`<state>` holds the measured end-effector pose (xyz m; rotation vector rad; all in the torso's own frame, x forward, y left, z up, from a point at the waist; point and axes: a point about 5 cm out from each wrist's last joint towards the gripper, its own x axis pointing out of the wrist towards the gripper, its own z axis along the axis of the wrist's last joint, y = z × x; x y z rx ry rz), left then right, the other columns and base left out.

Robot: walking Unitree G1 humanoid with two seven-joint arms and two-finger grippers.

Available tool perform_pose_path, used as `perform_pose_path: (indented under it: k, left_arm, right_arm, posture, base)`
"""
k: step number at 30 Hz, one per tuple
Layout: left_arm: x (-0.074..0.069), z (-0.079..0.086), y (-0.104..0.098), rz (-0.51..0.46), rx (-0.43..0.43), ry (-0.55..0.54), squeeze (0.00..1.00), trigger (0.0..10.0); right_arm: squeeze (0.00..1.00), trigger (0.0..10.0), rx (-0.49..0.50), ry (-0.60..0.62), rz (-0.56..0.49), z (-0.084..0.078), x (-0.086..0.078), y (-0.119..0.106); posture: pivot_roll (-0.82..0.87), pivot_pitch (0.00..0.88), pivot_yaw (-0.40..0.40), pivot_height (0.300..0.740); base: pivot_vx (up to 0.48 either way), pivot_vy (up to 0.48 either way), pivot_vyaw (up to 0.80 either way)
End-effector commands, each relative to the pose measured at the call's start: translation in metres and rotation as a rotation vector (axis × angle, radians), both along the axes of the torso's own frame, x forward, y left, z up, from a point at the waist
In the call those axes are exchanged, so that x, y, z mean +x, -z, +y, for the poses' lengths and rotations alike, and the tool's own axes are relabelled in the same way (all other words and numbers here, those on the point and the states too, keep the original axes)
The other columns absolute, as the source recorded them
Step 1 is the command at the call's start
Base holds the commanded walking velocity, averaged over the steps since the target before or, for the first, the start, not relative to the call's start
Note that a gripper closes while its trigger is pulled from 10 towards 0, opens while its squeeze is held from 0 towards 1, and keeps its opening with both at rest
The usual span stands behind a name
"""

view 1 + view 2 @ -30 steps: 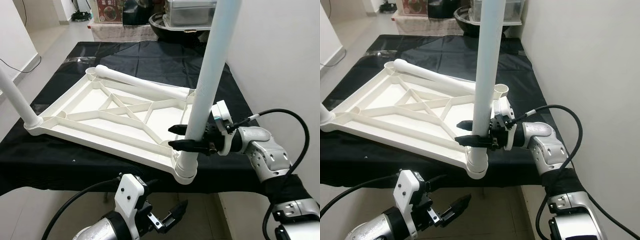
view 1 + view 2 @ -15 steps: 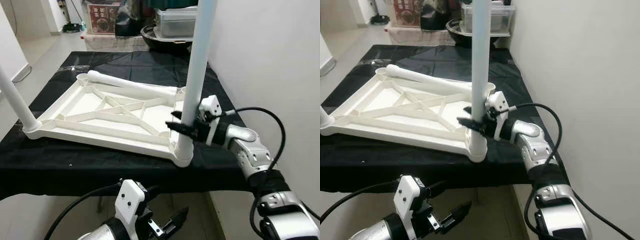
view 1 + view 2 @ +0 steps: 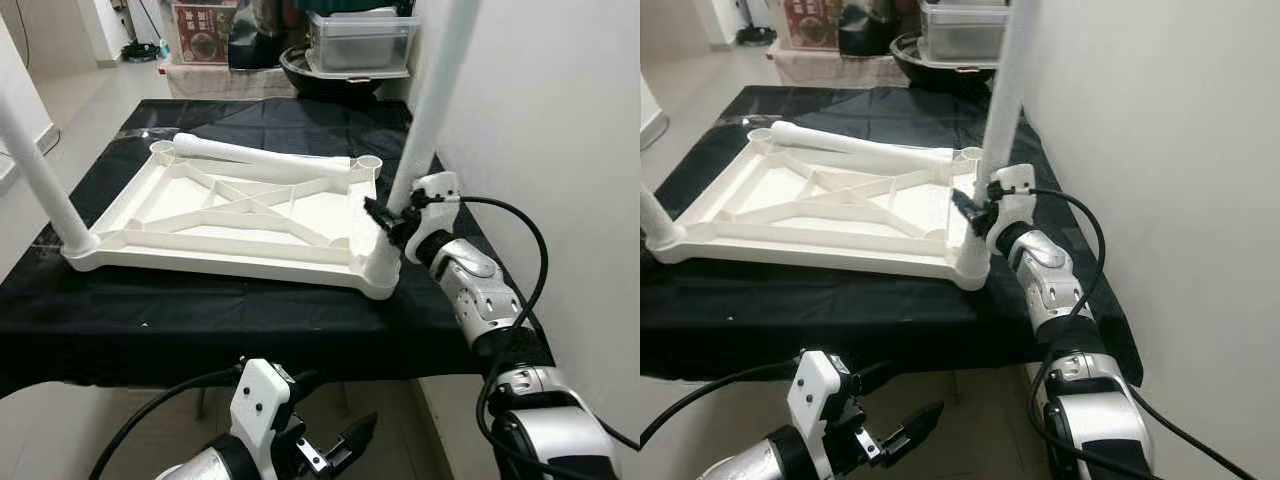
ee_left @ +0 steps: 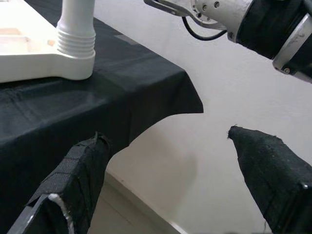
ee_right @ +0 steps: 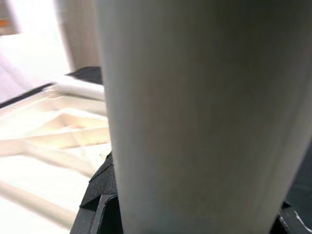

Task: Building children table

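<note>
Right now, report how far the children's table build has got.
Done: the white ribbed plastic tabletop lies upside down on the black cloth-covered table, with a white plastic leg standing in its near left corner. In hand: the right pincer grips the near-right white leg seated in its socket. Left: a loose white leg lies across the far edge; both far sockets are empty. The left pincer hangs open in front of the table.

We see the white tabletop [image 3: 230, 215] lying upside down on a black-draped table [image 3: 200, 320], with a loose leg [image 3: 262, 158] across its 12 o'clock edge. At 3 o'clock our right gripper [image 3: 385, 215] clasps an upright leg [image 3: 432, 105] tilted in the corner socket; another leg [image 3: 40, 180] stands at 9 o'clock. Our left gripper [image 3: 340, 445] hangs with fingers parted at 6 o'clock, in front of the table edge.
</note>
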<state>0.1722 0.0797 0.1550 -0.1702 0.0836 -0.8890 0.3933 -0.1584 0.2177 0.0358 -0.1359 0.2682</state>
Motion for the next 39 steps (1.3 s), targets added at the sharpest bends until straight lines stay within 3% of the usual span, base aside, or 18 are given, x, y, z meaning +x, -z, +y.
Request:
perform_pose_path:
  k: [1,11,12,19,22,23,24,27,28,33,39]
  left_arm:
    - [-0.001,0.0,0.002,0.005,0.01,-0.001,0.0,10.0]
    - [0.0,-0.001,0.003,0.005,0.008,0.002,0.0,10.0]
    - [0.0,-0.001,0.003,0.005,0.008,0.002,0.0,10.0]
    - [0.0,-0.001,0.003,0.006,0.008,0.001,0.0,10.0]
    - [0.001,-0.001,0.003,0.006,0.008,0.001,0.0,10.0]
    - [0.001,-0.001,0.003,0.006,0.008,0.002,0.0,10.0]
    - [0.001,-0.001,0.003,0.006,0.009,0.002,0.0,10.0]
    - [0.001,-0.002,0.004,0.005,0.009,0.002,0.0,10.0]
    - [0.001,-0.002,0.003,0.005,0.009,0.002,0.0,10.0]
    - [0.001,-0.002,0.004,0.005,0.008,0.001,0.0,10.0]
    - [0.002,-0.002,0.004,0.003,0.007,-0.001,0.0,10.0]
  right_arm:
    - [0.0,10.0,-0.001,0.13,0.128,-0.016,-0.004,0.032]
    - [0.0,10.0,0.044,0.533,0.128,0.001,-0.017,0.037]
    - [0.0,10.0,0.044,0.533,0.128,0.001,-0.017,0.037]
    - [0.0,10.0,0.045,0.78,0.197,0.011,-0.025,0.04]
    - [0.0,9.6,0.031,0.835,0.22,0.015,-0.026,0.04]
    - [0.0,7.5,0.037,0.859,0.239,0.016,-0.027,0.041]
    - [0.0,9.1,0.038,0.871,0.246,0.018,-0.027,0.04]
    - [0.0,9.1,0.039,0.877,0.25,0.02,-0.028,0.04]
    - [0.0,10.0,0.043,0.875,0.254,0.021,-0.028,0.04]
    - [0.0,10.0,0.037,0.852,0.262,0.021,-0.027,0.038]
    - [0.0,10.0,0.071,1.017,0.296,0.013,-0.037,0.042]
  posture:
    - [0.1,0.169,-0.036,0.74]
    - [0.1,0.169,-0.034,0.74]
    - [0.1,0.169,-0.034,0.74]
    - [0.1,0.17,-0.036,0.74]
    - [0.1,0.171,-0.036,0.74]
    - [0.1,0.17,-0.037,0.74]
    - [0.1,0.17,-0.037,0.74]
    - [0.1,0.17,-0.037,0.74]
    - [0.1,0.17,-0.038,0.74]
    - [0.09,0.169,-0.039,0.74]
    - [0.09,0.167,-0.04,0.74]
  base:
    - [0.0,0.0,0.0]
    - [0.0,0.0,0.0]
    - [0.0,0.0,0.0]
    - [0.0,0.0,0.0]
    - [0.0,0.0,0.0]
    - [0.0,0.0,0.0]
    - [0.0,0.0,0.0]
    - [0.0,0.0,0.0]
    - [0.0,0.0,0.0]
    - [0.0,0.0,0.0]
    - [0.0,0.0,0.0]
